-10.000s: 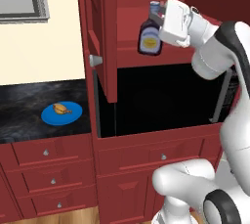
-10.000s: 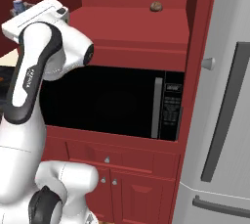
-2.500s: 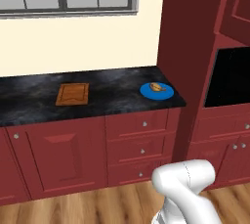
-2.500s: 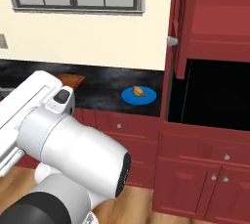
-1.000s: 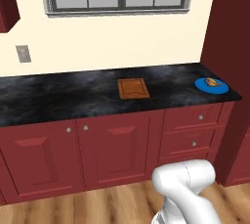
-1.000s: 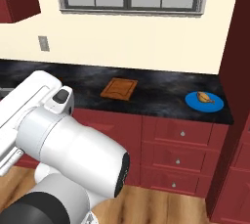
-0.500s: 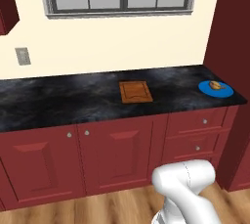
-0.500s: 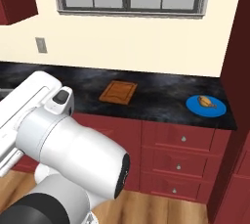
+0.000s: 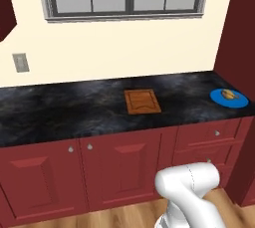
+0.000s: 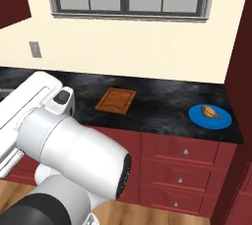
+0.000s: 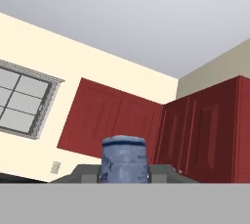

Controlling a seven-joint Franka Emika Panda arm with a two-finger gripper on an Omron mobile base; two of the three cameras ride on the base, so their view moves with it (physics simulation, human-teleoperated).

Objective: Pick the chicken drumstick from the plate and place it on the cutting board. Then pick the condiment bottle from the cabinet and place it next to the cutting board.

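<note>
1. Golden-brown chicken drumstick point(image 10: 210, 111) lies on the blue plate point(image 9: 241, 102), at the right end of the black bench point(image 9: 64, 110).
2. Orange-brown cutting board point(image 9: 142, 101) lies bare mid-bench, well apart from the plate, to its left.
3. The hand point(image 11: 123, 171) pinches the bottle point(image 11: 124, 159), its pale blue cap rising between the fingers point(image 11: 84, 173).
4. Behind it show red wall cabinets point(image 11: 112, 125) and a window point(image 11: 22, 103).
</note>
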